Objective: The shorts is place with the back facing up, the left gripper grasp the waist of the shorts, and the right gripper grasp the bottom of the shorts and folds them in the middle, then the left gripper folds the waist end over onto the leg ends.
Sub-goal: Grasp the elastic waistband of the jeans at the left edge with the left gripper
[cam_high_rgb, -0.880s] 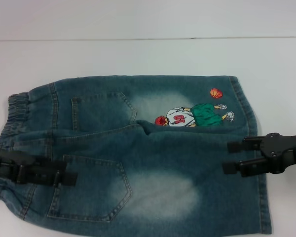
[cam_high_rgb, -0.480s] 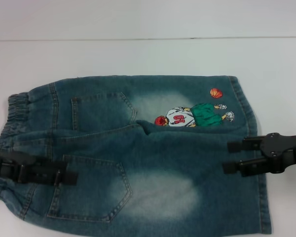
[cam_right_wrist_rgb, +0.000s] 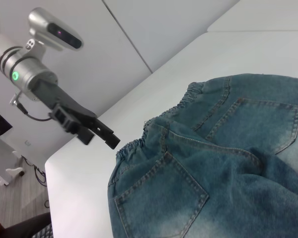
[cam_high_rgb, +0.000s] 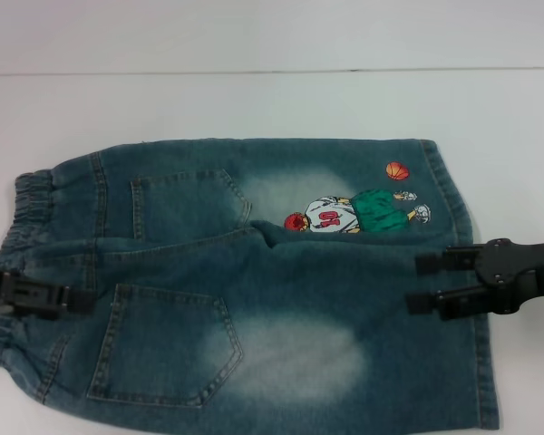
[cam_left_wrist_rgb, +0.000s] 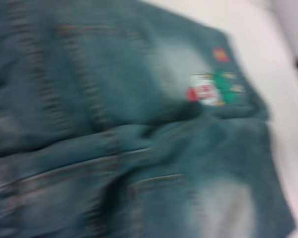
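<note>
The denim shorts (cam_high_rgb: 254, 290) lie flat on the white table, back up, both back pockets showing. The elastic waist (cam_high_rgb: 27, 217) is on the left and the leg ends (cam_high_rgb: 462, 227) on the right, near a basketball-player print (cam_high_rgb: 354, 213). My left gripper (cam_high_rgb: 83, 299) hovers over the near part of the waist; the right wrist view shows it (cam_right_wrist_rgb: 107, 136) held above the table beside the waistband (cam_right_wrist_rgb: 154, 126). Over the near leg's hem my right gripper (cam_high_rgb: 422, 284) is open, with nothing between its fingers. The left wrist view shows the denim (cam_left_wrist_rgb: 114, 124) close below.
The white table (cam_high_rgb: 272, 104) stretches behind the shorts to a pale wall. The right wrist view shows the table edge (cam_right_wrist_rgb: 64, 163) and the floor beyond it, past the waist end.
My left gripper has drawn back to the left, from over the near back pocket to the waistband. The right gripper has barely shifted. The shorts lie as before.
</note>
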Available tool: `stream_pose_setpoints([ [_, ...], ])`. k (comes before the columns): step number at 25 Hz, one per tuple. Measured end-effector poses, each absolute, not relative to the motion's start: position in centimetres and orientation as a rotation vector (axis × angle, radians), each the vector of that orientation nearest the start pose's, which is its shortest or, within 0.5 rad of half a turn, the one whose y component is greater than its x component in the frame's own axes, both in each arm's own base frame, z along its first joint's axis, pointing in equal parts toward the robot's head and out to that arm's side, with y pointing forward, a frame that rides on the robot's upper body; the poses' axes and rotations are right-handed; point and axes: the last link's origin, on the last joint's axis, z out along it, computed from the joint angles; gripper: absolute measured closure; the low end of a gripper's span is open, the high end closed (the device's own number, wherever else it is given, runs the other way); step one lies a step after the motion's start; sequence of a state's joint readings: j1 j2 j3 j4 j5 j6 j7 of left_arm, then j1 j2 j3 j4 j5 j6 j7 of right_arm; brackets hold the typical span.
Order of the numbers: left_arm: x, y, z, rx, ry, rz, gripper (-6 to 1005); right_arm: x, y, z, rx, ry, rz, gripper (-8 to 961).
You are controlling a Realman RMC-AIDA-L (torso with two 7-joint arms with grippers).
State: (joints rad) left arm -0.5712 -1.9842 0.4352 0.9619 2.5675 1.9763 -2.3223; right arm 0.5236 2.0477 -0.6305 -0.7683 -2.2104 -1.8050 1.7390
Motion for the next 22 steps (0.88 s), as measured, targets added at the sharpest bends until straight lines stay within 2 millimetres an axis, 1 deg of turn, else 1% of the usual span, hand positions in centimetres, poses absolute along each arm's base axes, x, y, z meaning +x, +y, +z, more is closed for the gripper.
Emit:
stream_pose_setpoints([
  [2, -30.1, 30.0, 9.3, -2.354, -1.935, -0.131, 67, 26.9, 30.4, 2.4, -2.882, 1.051, 0.569, 8],
  [5, -30.8, 30.3, 9.7, -2.234, -2.005, -0.105, 67, 26.8, 30.5, 2.3, -2.884, 1.033, 0.567, 8],
  [8, -31.7, 30.4, 10.0, -2.137, -2.039, -0.052, 67, 26.7, 30.7, 2.1, -2.888, 1.024, 0.562, 8],
  [11, -32.9, 30.5, 10.3, -2.035, -2.053, 0.047, 67, 26.7, 30.7, 2.0, -2.890, 1.017, 0.561, 8],
  [16, -33.8, 30.5, 10.5, -1.966, -2.055, 0.100, 68, 26.8, 30.9, 1.8, -2.883, 1.020, 0.550, 8],
  [22, -34.1, 30.4, 10.6, -1.951, -2.050, 0.110, 68, 27.0, 30.9, 1.5, -2.890, 1.022, 0.553, 8],
])
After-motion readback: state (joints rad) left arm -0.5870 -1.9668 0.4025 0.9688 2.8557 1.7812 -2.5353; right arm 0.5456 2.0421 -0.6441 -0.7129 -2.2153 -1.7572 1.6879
